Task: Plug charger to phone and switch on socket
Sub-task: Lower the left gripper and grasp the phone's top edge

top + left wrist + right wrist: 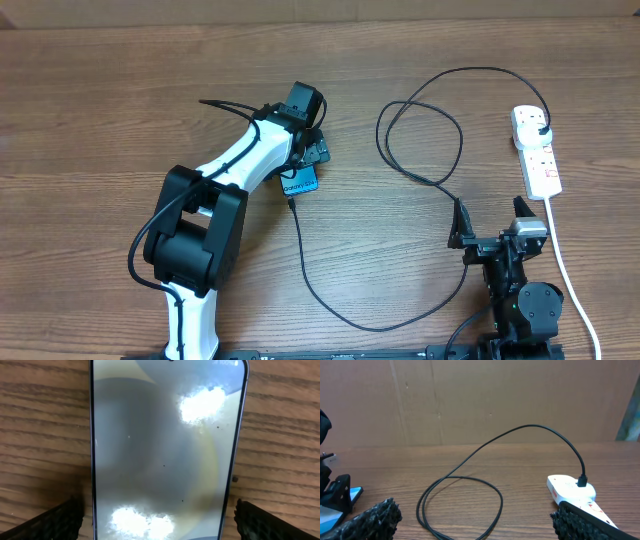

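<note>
The phone (pixel 300 181), with a light blue screen, lies on the table at centre left. In the left wrist view the phone (pixel 165 445) fills the middle of the frame. My left gripper (pixel 313 150) is right over it, open, with a finger on each side of the phone (pixel 160 522) and not touching its edges. The charger cable (pixel 380 322) runs from a tip (pixel 290 203) at the phone's near end in a long curve and a loop (pixel 460 505) to its white plug (pixel 541 126), seated in the socket strip (pixel 537 155). I cannot tell whether the tip is inserted. My right gripper (pixel 490 222) is open and empty, at the front right (pixel 475 522).
The strip's thick white cord (pixel 575 290) runs to the front edge at the right of my right arm. The strip (pixel 570 491) shows to the right of my right gripper. A brown cardboard wall (pixel 495 400) stands behind the table.
</note>
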Robot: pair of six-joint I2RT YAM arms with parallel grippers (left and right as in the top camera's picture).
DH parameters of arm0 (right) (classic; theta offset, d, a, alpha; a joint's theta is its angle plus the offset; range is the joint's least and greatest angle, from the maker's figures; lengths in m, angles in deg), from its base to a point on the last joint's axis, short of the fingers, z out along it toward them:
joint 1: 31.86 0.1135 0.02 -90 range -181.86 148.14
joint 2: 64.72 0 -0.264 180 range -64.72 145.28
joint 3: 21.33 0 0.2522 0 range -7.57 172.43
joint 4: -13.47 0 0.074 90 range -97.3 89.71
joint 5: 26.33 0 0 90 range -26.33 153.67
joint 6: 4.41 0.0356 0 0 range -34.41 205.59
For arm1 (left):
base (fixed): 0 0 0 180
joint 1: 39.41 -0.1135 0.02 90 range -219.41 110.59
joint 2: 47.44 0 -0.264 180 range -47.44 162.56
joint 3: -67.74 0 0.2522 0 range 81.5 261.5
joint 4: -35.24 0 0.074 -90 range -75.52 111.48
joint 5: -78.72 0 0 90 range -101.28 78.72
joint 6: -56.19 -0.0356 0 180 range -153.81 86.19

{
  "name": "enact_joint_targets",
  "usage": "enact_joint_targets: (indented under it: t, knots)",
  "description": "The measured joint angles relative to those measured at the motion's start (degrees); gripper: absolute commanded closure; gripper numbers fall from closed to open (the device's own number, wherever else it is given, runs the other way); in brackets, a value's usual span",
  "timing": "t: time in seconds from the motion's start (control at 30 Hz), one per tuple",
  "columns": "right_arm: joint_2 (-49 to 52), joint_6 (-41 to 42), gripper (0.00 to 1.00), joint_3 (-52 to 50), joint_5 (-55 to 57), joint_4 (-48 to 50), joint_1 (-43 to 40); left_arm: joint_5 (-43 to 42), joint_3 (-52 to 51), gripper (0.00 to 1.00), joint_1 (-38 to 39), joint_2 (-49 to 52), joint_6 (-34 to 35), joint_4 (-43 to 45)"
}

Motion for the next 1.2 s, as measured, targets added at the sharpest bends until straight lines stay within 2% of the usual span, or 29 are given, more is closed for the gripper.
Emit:
enact_joint_targets:
  t: [0.57, 0.8, 1.2]
  knots:
    - [0.0, 0.0, 0.0, 0.0, 0.0, 0.0, 0.0, -0.2, 0.2, 0.0, -0.4, 0.0, 0.0, -2.2]
    - [0.0, 0.0, 0.0, 0.0, 0.0, 0.0, 0.0, 0.3, 0.5, 0.09, -0.4, 0.4, -0.6, -3.5]
    - [0.0, 0.0, 0.0, 0.0, 0.0, 0.0, 0.0, 1.7, 0.9, 0.16, -0.4, 0.8, -2.6, -4.4]
